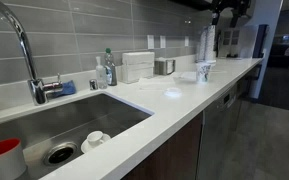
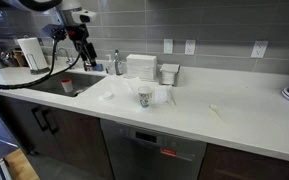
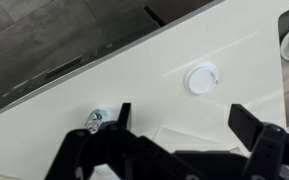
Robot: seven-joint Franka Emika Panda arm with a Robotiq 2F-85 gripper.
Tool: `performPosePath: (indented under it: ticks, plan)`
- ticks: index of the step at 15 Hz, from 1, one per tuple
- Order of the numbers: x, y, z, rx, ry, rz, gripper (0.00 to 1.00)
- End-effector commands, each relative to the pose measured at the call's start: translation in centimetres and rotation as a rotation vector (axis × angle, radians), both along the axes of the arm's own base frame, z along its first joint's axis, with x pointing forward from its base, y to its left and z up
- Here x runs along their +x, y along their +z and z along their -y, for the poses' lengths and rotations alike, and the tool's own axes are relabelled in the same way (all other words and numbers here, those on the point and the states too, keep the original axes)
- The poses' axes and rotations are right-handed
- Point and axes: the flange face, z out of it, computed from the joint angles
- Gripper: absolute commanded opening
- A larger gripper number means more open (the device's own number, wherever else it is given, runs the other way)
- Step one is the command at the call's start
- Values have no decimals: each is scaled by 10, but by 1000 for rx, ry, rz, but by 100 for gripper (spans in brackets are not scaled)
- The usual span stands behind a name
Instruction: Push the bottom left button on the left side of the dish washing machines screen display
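Observation:
The dish washing machine (image 2: pixel 149 158) is a grey metal front under the white counter, with a dark display panel near its top and a small red label beside it. It also shows in an exterior view (image 1: pixel 222 125) at the right. Its buttons are too small to make out. My gripper (image 2: pixel 85 57) hangs open and empty well above the counter near the sink, and shows at the top of an exterior view (image 1: pixel 229 14). In the wrist view my gripper (image 3: pixel 181 113) looks down on the white counter (image 3: pixel 114 85).
A steel sink (image 1: pixel 44 125) with a faucet (image 1: pixel 29 60) holds a white cup with a red inside (image 1: pixel 2 158). A soap bottle (image 1: pixel 106 70), white boxes (image 2: pixel 141 66) and a paper cup (image 2: pixel 144 97) stand on the counter. A white round lid (image 3: pixel 201 78) lies below the gripper.

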Motion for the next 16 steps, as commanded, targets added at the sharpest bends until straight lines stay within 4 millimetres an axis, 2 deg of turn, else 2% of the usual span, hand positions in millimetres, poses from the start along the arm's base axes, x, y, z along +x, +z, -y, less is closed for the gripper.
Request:
performPosePath:
  ticks: [1,15,16]
  plan:
    - [0,1,0,0,0,-1,100]
    - [0,1,0,0,0,-1,100]
    - [2,-5,8,17,-3,-30,100]
